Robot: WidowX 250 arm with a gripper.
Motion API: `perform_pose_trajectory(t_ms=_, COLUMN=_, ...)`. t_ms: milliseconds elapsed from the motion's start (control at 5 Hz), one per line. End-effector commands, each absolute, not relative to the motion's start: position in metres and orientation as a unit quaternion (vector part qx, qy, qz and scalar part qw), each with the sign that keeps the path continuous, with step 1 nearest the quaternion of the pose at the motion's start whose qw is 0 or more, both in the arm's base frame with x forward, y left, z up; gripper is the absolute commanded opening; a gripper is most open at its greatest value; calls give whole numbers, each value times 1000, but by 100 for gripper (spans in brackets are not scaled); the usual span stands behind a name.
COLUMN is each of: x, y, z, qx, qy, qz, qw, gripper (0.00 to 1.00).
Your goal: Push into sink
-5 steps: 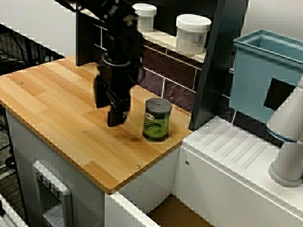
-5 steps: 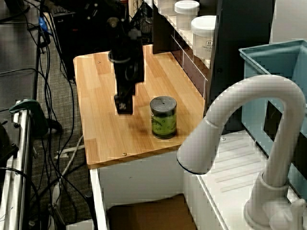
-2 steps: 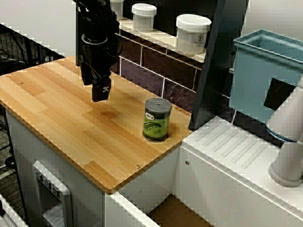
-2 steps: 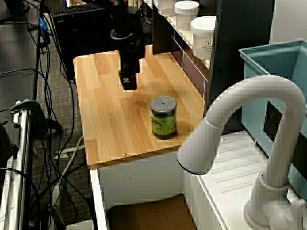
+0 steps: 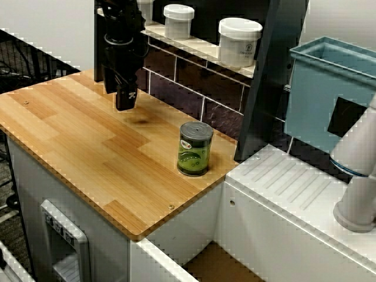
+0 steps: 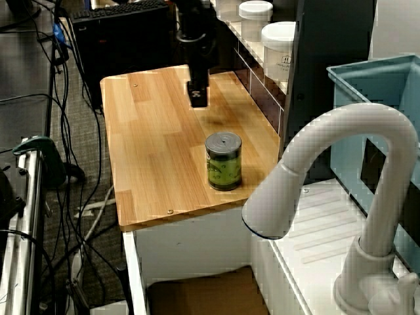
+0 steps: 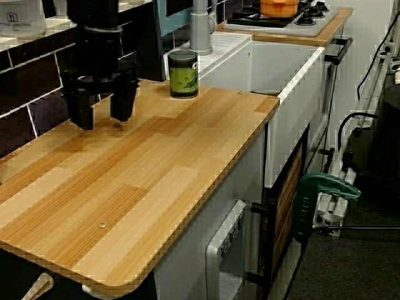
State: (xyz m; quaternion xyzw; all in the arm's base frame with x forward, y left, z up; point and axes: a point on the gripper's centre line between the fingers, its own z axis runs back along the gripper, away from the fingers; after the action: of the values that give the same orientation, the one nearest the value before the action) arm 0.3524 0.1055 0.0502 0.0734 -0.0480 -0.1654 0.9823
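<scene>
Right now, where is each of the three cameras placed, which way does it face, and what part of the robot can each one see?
View from the sink corner: raised, facing the tiled wall; the gripper hangs beyond the green can.
View over the faucet: high, facing along the wooden counter; gripper, can, sink floor.
View from the counter's far end: low, facing the sink; open gripper, can.
All three share gripper and can.

A wooden countertop [image 5: 88, 147] carries the scene. One green can [image 5: 195, 148] stands upright on it, near the right edge, close to the tiled back wall.
</scene>
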Motion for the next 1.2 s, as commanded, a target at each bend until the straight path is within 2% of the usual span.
perform_pose_trajectory(t_ms=0, x=371, y=128, z=76, qx=105, qy=-88, qz=-181, qw=974, gripper=100)
perform_pose_trajectory(t_ms=200, x=364, y=127, z=85, qx=85, qy=-89, qz=-179, qw=976, gripper=100)
perform_pose_trajectory(t_ms=600, x=359, y=101, z=86, qx=69, qy=-81, qz=-147, qw=983, gripper=100)
perform_pose_trajectory(t_ms=1000, x=358, y=86, z=86, qx=114, qy=-103, qz=-81, qw=985, gripper=100)
